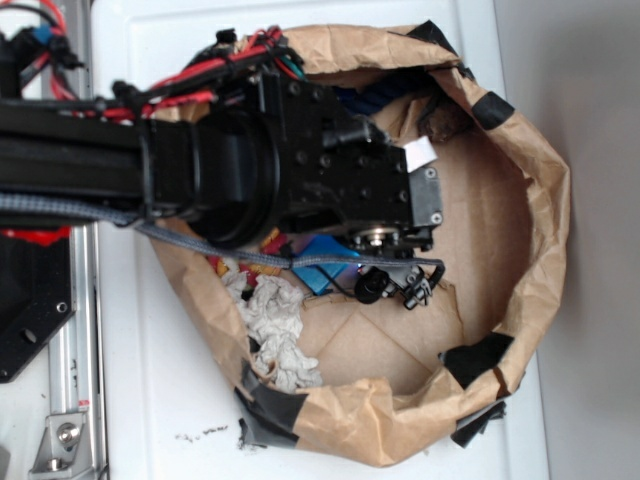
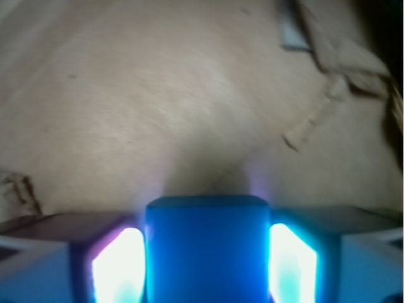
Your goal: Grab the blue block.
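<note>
The blue block (image 2: 207,252) fills the bottom middle of the wrist view, a smooth bright blue face held between my two fingers. My gripper (image 2: 207,268) is shut on it, and the brightly lit pads (image 2: 118,268) press against its left and right sides. Bare brown cardboard lies ahead of the block. In the exterior view only part of the blue block (image 1: 322,262) shows under the black wrist housing (image 1: 330,170), which hides the fingers.
A crumpled brown paper wall (image 1: 545,210) patched with black tape (image 1: 475,358) rings the cardboard floor (image 1: 480,240). A white crumpled cloth (image 1: 275,325) lies at the near left inside it. Something dark blue (image 1: 375,97) lies at the far rim. Torn cardboard scraps (image 2: 315,113) lie ahead right.
</note>
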Robot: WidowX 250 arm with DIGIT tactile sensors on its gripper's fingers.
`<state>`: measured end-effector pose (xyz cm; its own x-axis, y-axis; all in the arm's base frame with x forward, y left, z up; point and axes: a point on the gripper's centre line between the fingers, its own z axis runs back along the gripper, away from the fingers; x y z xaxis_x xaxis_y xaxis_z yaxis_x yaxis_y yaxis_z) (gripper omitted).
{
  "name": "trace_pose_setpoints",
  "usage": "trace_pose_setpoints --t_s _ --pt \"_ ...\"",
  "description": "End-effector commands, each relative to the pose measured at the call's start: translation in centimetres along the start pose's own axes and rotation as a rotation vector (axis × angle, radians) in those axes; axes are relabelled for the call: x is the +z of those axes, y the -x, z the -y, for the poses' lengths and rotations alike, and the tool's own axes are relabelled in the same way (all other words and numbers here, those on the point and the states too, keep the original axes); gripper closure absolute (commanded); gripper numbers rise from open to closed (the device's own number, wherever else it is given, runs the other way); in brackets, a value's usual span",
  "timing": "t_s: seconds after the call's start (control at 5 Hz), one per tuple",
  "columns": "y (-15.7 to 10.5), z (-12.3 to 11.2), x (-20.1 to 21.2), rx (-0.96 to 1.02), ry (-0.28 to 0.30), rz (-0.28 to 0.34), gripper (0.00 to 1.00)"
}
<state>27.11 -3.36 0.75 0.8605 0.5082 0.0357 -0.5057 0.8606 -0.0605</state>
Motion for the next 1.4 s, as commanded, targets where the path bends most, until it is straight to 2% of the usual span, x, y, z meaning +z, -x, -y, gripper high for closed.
trace_pose_setpoints --t_s 0.0,0.2,0.4,0.6,0.8,1.0,1.2 --pt "-0.9 -0.7 1.4 -0.389 0.029 0.068 1.0" --pt "-2.3 0.9 5.3 -0.647 -0.039 0.069 1.0" --pt "-3.2 1.4 9.7 -0.783 -0.032 0.071 1.0" --pt "-3.1 1.5 13.6 -0.78 -0.036 0.026 1.0" --pt "-2.3 0.8 15.9 -0.795 -0.046 0.042 1.0" --pt "-2.1 -0.8 17.4 -0.769 -0.04 0.043 1.0" --pt "-1.8 -1.7 18.0 -0.72 -0.087 0.06 1.0"
